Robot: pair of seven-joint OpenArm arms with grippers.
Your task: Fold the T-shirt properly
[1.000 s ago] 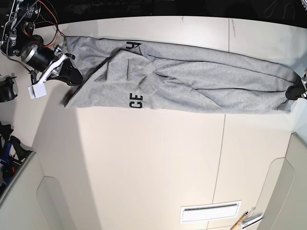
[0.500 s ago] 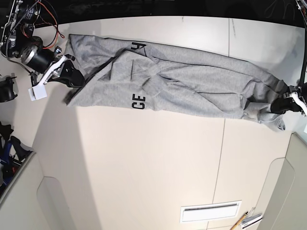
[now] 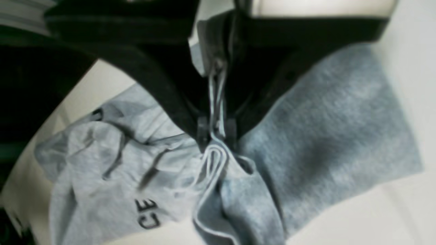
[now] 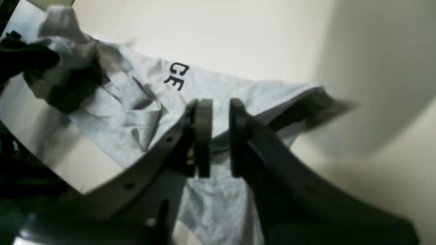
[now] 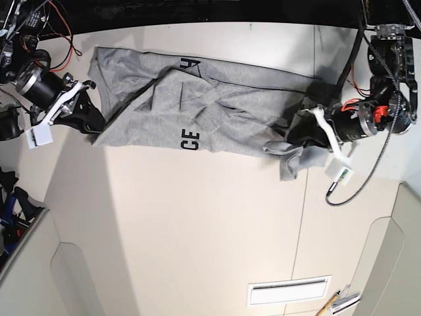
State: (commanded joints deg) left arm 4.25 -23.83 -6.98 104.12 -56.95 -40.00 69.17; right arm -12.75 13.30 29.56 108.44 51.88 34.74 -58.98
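The heather-grey T-shirt lies stretched across the far part of the table, with black letters "CE" showing near its front edge. My left gripper is shut on the shirt's right end, which is bunched and folded over toward the middle. In the left wrist view its fingertips pinch a folded hem of the shirt. My right gripper is at the shirt's front-left corner. In the right wrist view its fingers stand a little apart above the shirt with nothing held between them.
The cream table has a white slot plate and pens at the front right. A cable loops beside the left arm. Dark gear sits off the table's left edge. A white tag hangs by the right gripper.
My left gripper has carried the shirt's right end well to the left, bunching it over the body. My right gripper has shifted slightly down and left, still at the corner.
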